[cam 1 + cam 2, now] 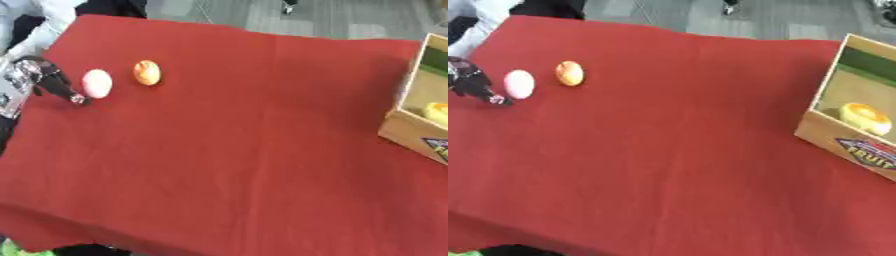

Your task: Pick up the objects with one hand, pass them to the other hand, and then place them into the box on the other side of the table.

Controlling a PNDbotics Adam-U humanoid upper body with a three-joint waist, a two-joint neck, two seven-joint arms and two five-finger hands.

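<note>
2 round objects lie near the far left corner of the red tabletop [227, 150]. At the left edge, the left hand [48, 80] reaches in, dark fingers [74, 96] extended, tips just beside the pink-white ball [97, 83]; whether they touch it I cannot tell. An orange fruit [147, 72] sits just right of it. At the right edge stands the box [833, 137], holding 1 yellow fruit [864, 117].

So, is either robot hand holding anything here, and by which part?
Nothing is held. The left robot hand is beside the pink ball, fingertips on the cloth, not wrapped round it. The right robot hand is out of view.
</note>
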